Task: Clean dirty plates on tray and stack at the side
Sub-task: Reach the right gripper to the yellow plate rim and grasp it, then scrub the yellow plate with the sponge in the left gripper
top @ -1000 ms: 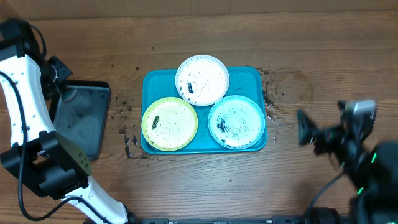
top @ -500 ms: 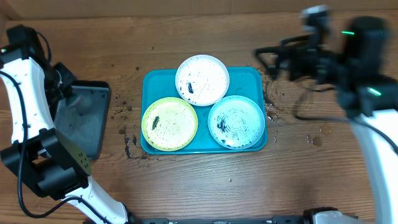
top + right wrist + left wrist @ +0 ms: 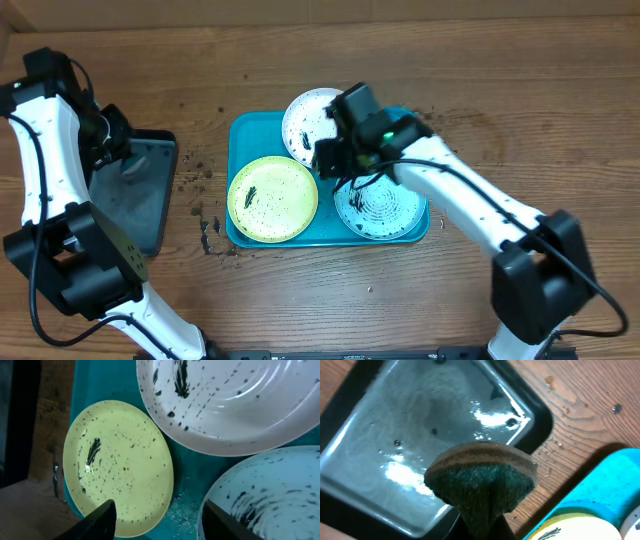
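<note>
Right tool (image 3: 159,521), wide, swung over tray (image 3: 246,132); left tool (image 3: 111,141) grips sponge (image 3: 482,480) above black tray (image 3: 136,202).

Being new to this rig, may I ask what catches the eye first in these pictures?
A white plate, a lime green plate and a light blue plate, all black-speckled, fill the turquoise tray at mid-table, with the right arm reaching over them, jaws open. At the left, the left arm holds a dark green sponge above the black tray.
</note>
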`<state>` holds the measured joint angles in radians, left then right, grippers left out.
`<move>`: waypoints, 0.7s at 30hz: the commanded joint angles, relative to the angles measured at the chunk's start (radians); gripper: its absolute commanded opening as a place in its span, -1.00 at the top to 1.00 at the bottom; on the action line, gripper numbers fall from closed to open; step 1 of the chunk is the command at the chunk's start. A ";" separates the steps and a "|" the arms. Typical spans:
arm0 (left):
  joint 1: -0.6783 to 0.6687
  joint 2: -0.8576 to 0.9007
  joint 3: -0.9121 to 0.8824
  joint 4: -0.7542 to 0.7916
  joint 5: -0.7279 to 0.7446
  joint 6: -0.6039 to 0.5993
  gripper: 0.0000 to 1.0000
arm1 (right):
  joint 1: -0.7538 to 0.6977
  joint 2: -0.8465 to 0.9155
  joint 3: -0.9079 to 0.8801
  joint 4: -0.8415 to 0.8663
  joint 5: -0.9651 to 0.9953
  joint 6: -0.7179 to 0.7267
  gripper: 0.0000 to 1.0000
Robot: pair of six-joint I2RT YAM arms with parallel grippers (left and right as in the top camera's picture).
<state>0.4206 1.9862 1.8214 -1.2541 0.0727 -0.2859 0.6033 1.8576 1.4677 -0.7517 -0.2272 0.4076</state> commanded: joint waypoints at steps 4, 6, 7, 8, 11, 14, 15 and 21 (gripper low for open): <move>-0.049 -0.002 0.008 0.006 0.033 0.039 0.91 | 0.057 0.068 0.013 0.017 0.131 0.069 -0.14; -0.064 -0.002 0.008 0.006 0.033 0.048 0.92 | 0.057 0.097 0.013 0.040 0.108 0.069 -0.11; -0.072 -0.002 0.008 0.005 0.034 0.052 0.92 | 0.058 0.109 0.013 0.050 0.100 0.069 -0.11; -0.082 -0.002 0.008 0.003 0.033 0.057 0.92 | 0.058 0.124 0.013 0.061 0.093 0.069 -0.10; -0.109 -0.002 0.008 -0.009 0.034 0.079 0.92 | 0.058 0.157 0.013 0.088 0.095 0.069 -0.10; -0.135 -0.002 0.008 -0.023 0.060 0.096 0.91 | 0.059 0.180 0.013 0.122 0.091 0.068 -0.11; -0.151 -0.002 0.007 -0.031 0.122 0.129 0.92 | 0.059 0.192 0.013 0.132 0.092 0.069 -0.10; -0.214 -0.001 0.002 -0.076 0.284 0.205 0.92 | 0.059 0.230 0.013 0.137 0.057 0.091 0.10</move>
<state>0.2459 1.9862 1.8214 -1.3144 0.2295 -0.1513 0.6662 2.0537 1.4677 -0.6209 -0.1463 0.4812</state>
